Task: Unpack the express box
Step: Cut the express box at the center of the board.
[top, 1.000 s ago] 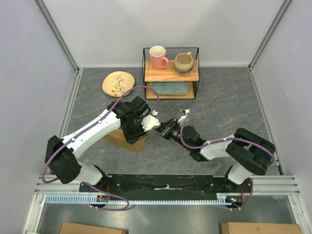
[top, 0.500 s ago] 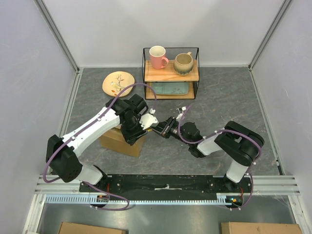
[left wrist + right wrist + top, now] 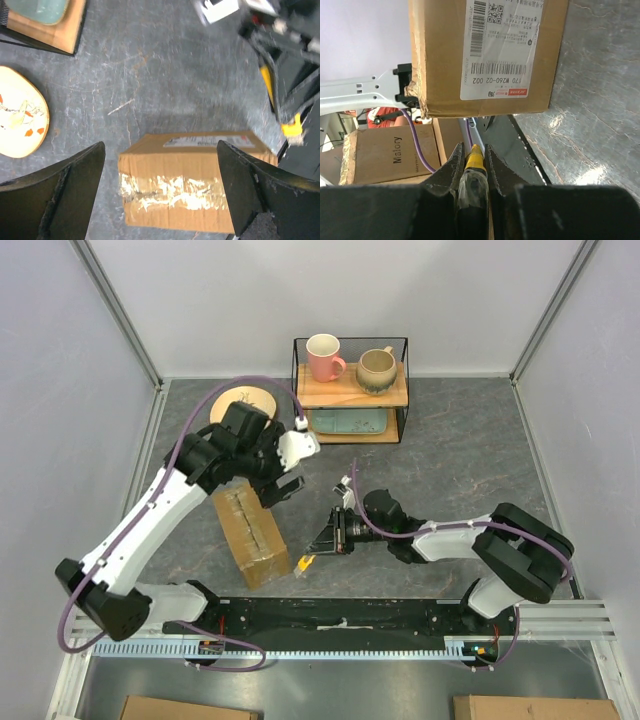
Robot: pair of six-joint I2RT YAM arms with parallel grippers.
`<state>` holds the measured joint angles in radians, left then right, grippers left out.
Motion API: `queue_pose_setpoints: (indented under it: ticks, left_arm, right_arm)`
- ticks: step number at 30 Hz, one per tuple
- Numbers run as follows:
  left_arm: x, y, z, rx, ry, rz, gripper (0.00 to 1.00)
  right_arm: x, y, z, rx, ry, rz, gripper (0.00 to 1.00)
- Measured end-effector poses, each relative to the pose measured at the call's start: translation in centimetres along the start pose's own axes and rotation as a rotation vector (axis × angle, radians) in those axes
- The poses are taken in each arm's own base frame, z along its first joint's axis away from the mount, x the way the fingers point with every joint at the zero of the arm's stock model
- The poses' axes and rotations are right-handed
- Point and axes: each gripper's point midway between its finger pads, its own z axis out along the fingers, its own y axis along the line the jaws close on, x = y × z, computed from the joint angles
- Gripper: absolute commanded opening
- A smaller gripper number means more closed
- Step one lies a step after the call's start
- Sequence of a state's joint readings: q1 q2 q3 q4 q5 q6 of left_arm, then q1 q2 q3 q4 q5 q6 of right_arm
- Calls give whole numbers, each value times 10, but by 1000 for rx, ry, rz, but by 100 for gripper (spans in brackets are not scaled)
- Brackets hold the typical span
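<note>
Lying flat on grey table (image 3: 450,440), around 8 o'clock from its middle: express box (image 3: 250,532), taped seam up, long axis running 11 to 5 o'clock. Hanging over box's far end, toward 1 o'clock: left gripper (image 3: 285,478), jaws spread wide, holding nothing. From its wrist view, box framed between both fingers (image 3: 60,195), clear of either. Low at 3 o'clock of box's near end: right gripper (image 3: 325,540), jaws pinched narrowly on yellow-tipped tool (image 3: 474,161). Tip just beside box's near corner, contact impossible to tell. Facing that gripper: white label (image 3: 502,50) on box's side. At 12 o'clock: wire shelf (image 3: 350,390) with pink mug (image 3: 323,355) and beige mug (image 3: 377,368). At 11 o'clock: plate (image 3: 235,400).
</note>
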<state>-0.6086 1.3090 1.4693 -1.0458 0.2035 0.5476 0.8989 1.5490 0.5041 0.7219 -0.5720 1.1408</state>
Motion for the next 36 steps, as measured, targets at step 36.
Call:
queue_pose_setpoints:
  ticks: [36]
  left_arm:
    - [110,-30,1,-36,-53,950,99]
  right_arm:
    - [-114,-31,-12,207,-146,-114,0]
